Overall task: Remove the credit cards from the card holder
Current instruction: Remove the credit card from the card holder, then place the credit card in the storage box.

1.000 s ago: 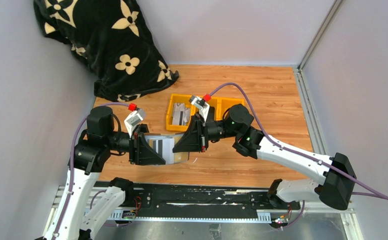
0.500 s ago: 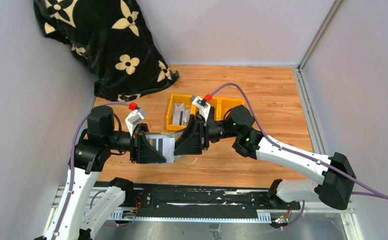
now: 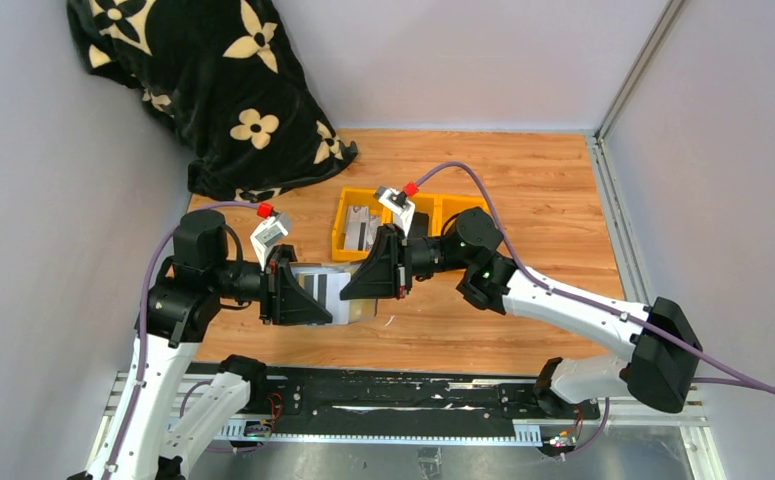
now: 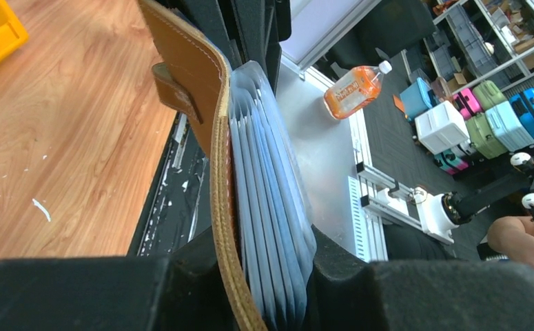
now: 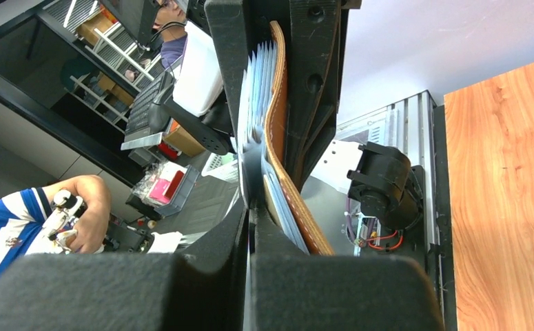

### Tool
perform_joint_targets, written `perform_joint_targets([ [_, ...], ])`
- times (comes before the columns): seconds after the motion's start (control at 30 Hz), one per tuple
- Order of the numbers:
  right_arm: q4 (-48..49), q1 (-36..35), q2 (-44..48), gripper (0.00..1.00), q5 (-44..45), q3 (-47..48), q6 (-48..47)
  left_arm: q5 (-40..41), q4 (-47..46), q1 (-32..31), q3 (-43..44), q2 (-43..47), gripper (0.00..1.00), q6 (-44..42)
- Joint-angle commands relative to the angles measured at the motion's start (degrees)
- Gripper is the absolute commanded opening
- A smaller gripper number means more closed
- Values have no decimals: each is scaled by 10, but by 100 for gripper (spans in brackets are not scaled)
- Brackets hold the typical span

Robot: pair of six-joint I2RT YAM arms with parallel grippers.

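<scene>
Since a second ago the right arm has been shifted slightly left and farther from the bases, and the clear bulge seen under the card holder (image 3: 331, 287) is still seen. At the left, the left gripper (image 3: 308, 298) is held above the near part of the table (image 3: 523, 190), its jaws narrowly apart and clamped on the card holder's left end, with the brown leather cover and the clear sleeves (image 4: 271, 172) pressed between them. The card holder is kept in the air, spanning the two grippers. At its right end the right gripper (image 3: 361, 284) is pressed fully closed, and a thin inner leaf appears to be pinched in the seam. A yellow bin (image 3: 339, 236) lies on the table just beyond.
</scene>
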State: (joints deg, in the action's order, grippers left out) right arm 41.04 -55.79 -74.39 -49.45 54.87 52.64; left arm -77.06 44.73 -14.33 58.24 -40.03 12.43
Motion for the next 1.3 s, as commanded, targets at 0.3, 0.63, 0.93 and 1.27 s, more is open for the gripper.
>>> perform_joint_targets([
  [0.3, -113, 135, 133, 0, -30, -78, -46, -26, -18, -5, 40, -4, 0, -6],
  [0.63, -221, 315, 58, 0, -9, -33, -88, 121, 94, -5, 62, -6, 0, -151],
  [0.93, -319, 280, -218, 0, 46, 147, -169, 125, 105, -5, 86, 4, 0, -156],
  [1.27, -477, 212, -414, 0, 241, 350, -220, 91, 104, -5, 108, 8, 0, -136],
])
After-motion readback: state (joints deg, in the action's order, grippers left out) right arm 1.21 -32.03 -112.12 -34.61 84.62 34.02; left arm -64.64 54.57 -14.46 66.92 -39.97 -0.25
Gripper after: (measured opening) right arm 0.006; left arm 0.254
